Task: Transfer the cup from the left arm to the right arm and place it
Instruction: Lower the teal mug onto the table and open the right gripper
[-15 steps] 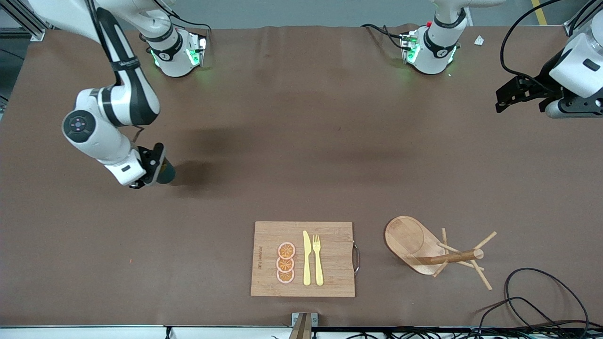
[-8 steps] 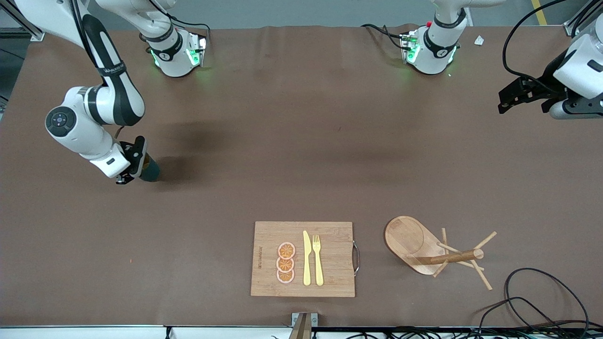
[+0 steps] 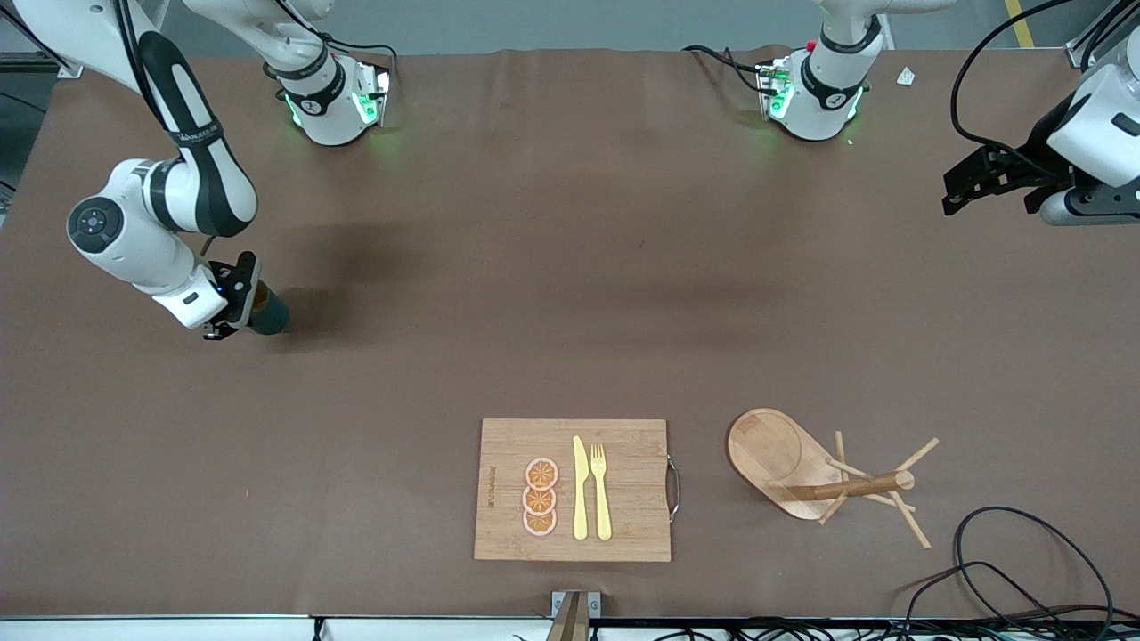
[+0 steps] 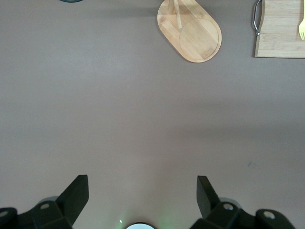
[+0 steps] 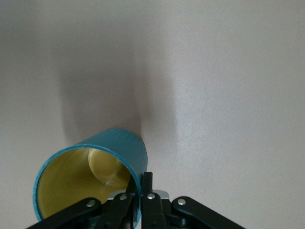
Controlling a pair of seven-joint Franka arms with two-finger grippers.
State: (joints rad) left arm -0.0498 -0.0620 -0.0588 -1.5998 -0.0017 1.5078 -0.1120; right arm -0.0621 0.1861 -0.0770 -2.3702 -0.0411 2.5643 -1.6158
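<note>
The cup [image 3: 269, 314] is dark teal with a yellow inside. My right gripper [image 3: 237, 303] is shut on its rim, one finger inside and one outside, and holds it low over the bare table toward the right arm's end. In the right wrist view the cup [image 5: 90, 183] tilts with its mouth toward the camera and the gripper [image 5: 140, 180] pinches its wall. Its handle is hidden. My left gripper [image 3: 960, 190] is open and empty, up over the left arm's end of the table, where that arm waits. The left wrist view shows the open gripper [image 4: 143, 186] above bare table.
A wooden cutting board [image 3: 623, 490] with a yellow knife, a fork and three orange slices lies near the front edge. A wooden peg rack [image 3: 828, 476] stands upright beside it, also showing in the left wrist view [image 4: 190, 36]. Black cables [image 3: 1006, 570] curl at the corner.
My right arm has carried the cup farther toward the right arm's end of the table. The left arm shifted slightly at first and then held still.
</note>
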